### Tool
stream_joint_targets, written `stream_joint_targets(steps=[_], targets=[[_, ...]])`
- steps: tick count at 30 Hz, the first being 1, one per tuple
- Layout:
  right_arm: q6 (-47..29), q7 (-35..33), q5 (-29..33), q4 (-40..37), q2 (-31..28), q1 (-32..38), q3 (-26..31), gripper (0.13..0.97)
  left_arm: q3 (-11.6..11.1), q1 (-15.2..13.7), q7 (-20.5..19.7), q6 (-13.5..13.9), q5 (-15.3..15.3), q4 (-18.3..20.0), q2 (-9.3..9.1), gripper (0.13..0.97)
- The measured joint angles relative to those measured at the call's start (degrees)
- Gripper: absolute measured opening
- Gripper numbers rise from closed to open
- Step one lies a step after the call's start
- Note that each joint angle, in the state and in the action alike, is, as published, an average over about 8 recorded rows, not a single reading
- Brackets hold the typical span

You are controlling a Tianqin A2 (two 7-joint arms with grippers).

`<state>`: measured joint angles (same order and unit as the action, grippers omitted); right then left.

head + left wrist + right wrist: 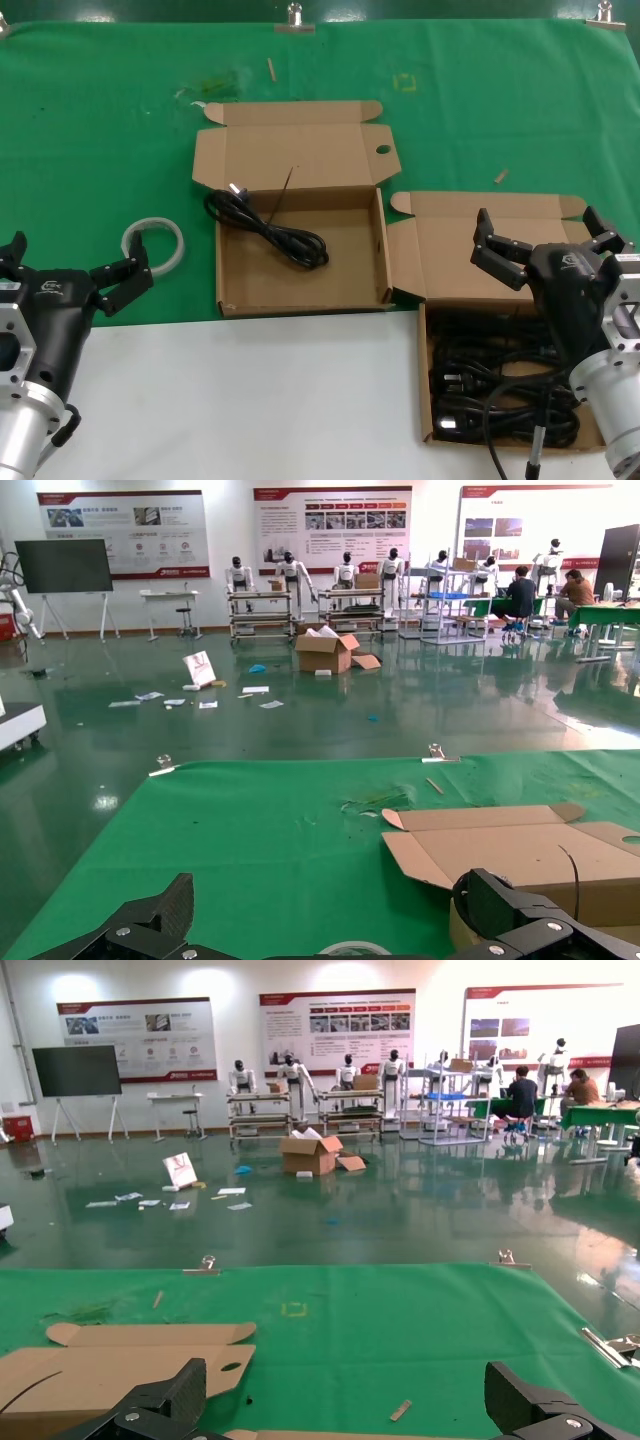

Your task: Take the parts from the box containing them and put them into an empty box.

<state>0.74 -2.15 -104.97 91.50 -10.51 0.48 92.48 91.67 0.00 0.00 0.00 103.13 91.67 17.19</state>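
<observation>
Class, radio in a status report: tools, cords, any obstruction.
Right tool open above cord-filled box. Left tool open, idle near tape ring. One cord in other box. Nothing blocking.

Matt brown corrugated cardboard boxes sit on green cloth; black rubber cords inside them look glossy, and the tape ring is translucent plastic.
</observation>
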Motion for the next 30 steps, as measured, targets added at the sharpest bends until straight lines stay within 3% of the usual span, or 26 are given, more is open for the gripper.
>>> stream_joint_targets(steps=[30], targets=[[0.0,0.0,0.0,0.0,0.0,0.0,0.0,0.966,0.0,0.0,0.0,0.0,0.0,0.0,0.00,0.965]])
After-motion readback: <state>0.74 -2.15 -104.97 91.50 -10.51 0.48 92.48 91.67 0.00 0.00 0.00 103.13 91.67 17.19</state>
